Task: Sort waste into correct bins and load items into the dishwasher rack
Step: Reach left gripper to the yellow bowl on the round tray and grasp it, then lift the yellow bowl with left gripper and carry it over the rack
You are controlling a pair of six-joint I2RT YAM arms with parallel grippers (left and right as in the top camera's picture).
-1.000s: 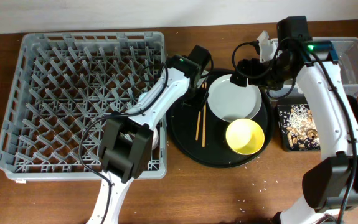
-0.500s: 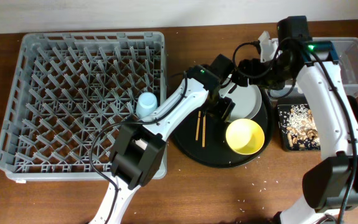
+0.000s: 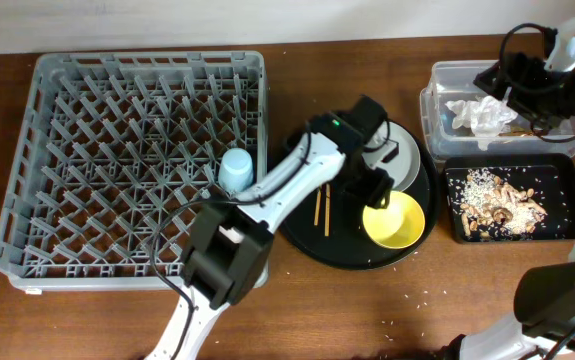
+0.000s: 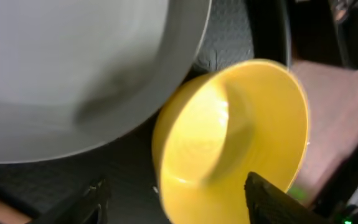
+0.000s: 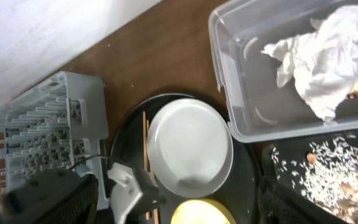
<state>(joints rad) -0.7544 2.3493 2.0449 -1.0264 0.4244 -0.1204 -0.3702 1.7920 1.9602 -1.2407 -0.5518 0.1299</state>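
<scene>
My left gripper (image 3: 372,188) (image 4: 179,199) is open, its fingers on either side of the near rim of the yellow bowl (image 3: 397,222) (image 4: 228,143). The bowl sits beside the white plate (image 3: 399,160) (image 4: 73,62). Two chopsticks (image 3: 320,208) lie to their left. A light-blue cup (image 3: 235,168) stands in the grey dishwasher rack (image 3: 57,240). My right gripper (image 3: 502,78) (image 5: 185,205) is open and empty above the clear tub (image 3: 437,105) (image 5: 228,93), where the white tissue (image 3: 477,112) (image 5: 315,62) lies. Food scraps and rice fill the black rectangular tray (image 3: 512,205) (image 5: 328,177). No pink-white cup shows.
Plate, bowl and chopsticks rest on a large round black tray (image 3: 352,252) (image 4: 228,43) between the rack and the bins. A few rice crumbs lie on the brown table (image 3: 417,300) at the front. The left arm crosses the rack's right edge.
The left arm swung right from the rack, leaving the light-blue cup there, and now sits at the yellow bowl. The right arm moved right and the tissue now lies in the clear tub.
</scene>
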